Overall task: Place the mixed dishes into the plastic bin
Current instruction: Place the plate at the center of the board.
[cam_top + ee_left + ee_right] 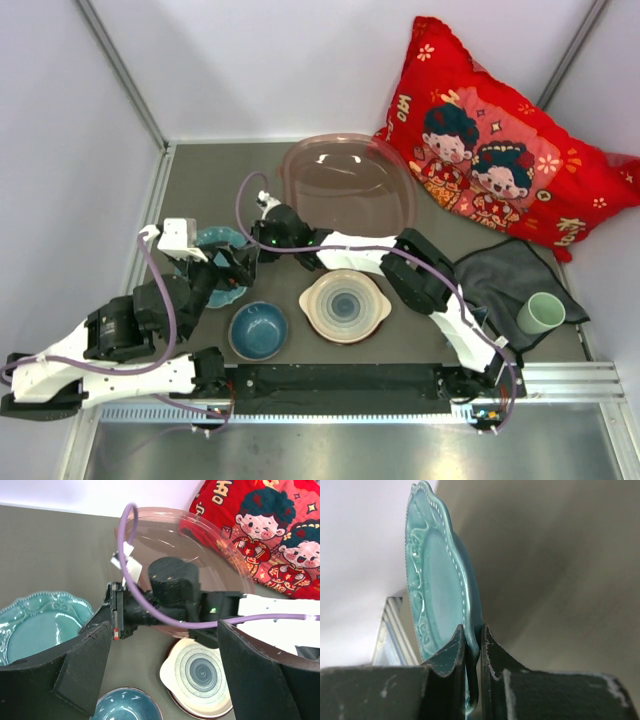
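The teal scalloped plate (218, 238) lies at the left of the mat, partly under my left arm. My right gripper (245, 250) reaches across and is shut on its rim; in the right wrist view the plate (437, 575) stands edge-on between the fingertips (472, 640). My left gripper (218, 280) hovers open and empty above the mat (165, 680), just near the plate (40, 630). The blue bowl (258, 330), the blue-ringed handled plate (345, 305) and the pale green cup (540, 313) are separate. The pinkish plastic bin (345, 185) stands behind, empty. The cream-white bowl is out of view, and the blue mug is partly hidden by my right arm.
A red cartoon-print pillow (500, 140) leans at the back right. A dark grey cloth (505, 275) lies under the cup at the right. Grey walls close in the mat on the left and at the back. A purple cable (150, 600) loops over the right wrist.
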Controlling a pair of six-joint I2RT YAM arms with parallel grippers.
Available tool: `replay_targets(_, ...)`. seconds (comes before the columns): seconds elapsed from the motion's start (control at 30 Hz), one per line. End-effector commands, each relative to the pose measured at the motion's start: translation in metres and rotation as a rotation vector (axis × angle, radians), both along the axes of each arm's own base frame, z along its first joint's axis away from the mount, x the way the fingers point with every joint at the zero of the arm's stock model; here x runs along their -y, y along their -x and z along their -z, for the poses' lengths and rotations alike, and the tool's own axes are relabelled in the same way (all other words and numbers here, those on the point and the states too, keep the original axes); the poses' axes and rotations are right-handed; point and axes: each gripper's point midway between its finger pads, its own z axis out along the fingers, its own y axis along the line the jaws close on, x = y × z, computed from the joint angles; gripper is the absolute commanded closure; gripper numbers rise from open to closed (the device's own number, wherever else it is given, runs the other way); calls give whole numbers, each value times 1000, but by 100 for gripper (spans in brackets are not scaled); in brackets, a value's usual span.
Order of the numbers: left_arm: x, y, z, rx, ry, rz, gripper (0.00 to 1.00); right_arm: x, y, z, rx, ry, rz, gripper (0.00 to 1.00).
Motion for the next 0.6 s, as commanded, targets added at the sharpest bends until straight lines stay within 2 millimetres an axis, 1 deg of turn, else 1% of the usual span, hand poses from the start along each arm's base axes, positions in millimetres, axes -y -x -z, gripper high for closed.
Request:
replay_targets(0.0,-6,0,-12,18,38,-10,10,-33,-6,-89,89,-258,-47,100)
replay_targets(0.03,-6,0,-12,19,40,-11,10,-33,-8,-80,82,-245,-43,100)
replay_targets(0.27,-2,0,-9,16,40,-5,10,-40,-7,-53,48,-216,-56,100)
replay_targets(0.33,-1,0,-8,14,41,-3,10,-41,-6,-48,42,-205,-60,100)
replay_targets(0.43,-1,0,-6,12,40,-3,10,-40,-8,-44,44,-196,-59,100)
replay_targets(0.5,-1,0,-6,12,43,-3,10,-40,-7,-44,46,-194,-61,94)
replay_targets(0.57,-1,0,-5,10,40,-2,10,-40,-7,-47,50,-199,-64,92)
